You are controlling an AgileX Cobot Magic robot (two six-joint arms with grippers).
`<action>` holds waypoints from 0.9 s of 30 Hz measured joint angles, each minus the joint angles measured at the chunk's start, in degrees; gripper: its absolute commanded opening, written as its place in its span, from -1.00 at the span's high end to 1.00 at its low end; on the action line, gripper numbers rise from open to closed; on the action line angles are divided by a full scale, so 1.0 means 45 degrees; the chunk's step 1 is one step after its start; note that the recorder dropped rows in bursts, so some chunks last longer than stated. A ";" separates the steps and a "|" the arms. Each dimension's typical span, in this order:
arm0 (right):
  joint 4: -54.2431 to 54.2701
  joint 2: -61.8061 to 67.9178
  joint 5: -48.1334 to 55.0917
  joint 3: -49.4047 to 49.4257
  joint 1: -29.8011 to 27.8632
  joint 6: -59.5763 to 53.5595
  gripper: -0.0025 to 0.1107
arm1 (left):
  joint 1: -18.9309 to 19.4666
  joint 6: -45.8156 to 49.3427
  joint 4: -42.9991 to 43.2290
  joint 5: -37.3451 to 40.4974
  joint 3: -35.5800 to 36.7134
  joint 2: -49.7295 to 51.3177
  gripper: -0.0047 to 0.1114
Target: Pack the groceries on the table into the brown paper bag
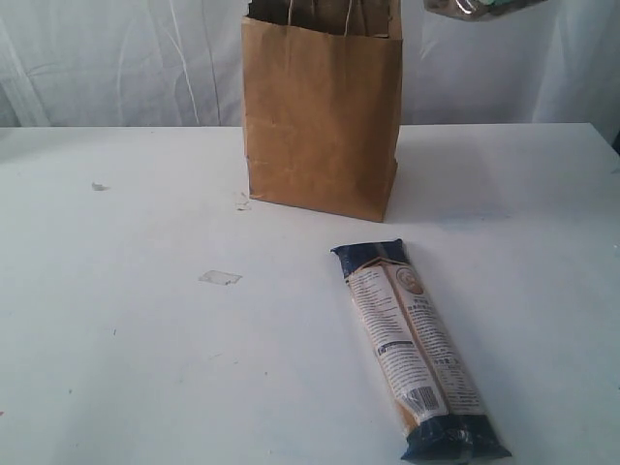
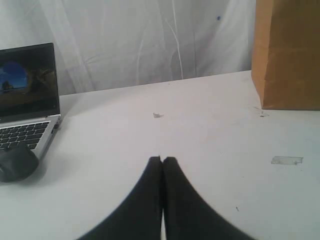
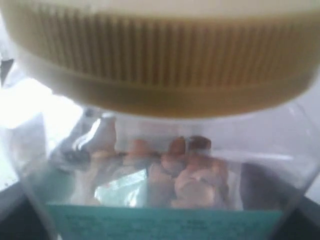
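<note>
Right gripper (image 3: 159, 220) is clamped wide on the gold-lidded clear jar (image 1: 481, 8), brown paper bag (image 1: 322, 116) opening just to its left, bit lower.

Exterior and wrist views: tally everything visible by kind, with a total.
Groceries: 2 (long pasta packet, gold-lidded clear jar)
Bags: 1 (brown paper bag)
Electronics: 2 (laptop, mouse)
Total: 5
The bag's contents are hidden.

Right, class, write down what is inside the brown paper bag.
Only the thin handles and a dark strip of inner wall show at the open top of the bag. Its brown sides hide anything lower down, so the contents cannot be told.
</note>
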 measured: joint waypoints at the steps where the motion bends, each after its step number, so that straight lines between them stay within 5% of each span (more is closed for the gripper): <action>1: 0.0222 0.0170 -0.0384 0.0000 0.0000 -0.0061 0.96 | 0.0000 0.0000 0.0000 0.0000 0.0000 0.0000 0.92; 18: 0.1703 0.1108 -0.9734 0.3477 0.2461 -0.2564 0.96 | 0.0000 0.0000 0.0000 0.0000 0.0000 0.0000 0.92; 23: 0.1751 0.1108 -1.2115 0.4326 0.2512 -0.0410 0.96 | 0.0000 0.0000 0.0000 0.0000 0.0000 0.0000 0.92; 27: 0.1178 0.1158 -1.4175 0.5232 0.2512 0.3601 0.96 | 0.0000 0.0000 0.0000 0.0000 0.0000 0.0000 0.92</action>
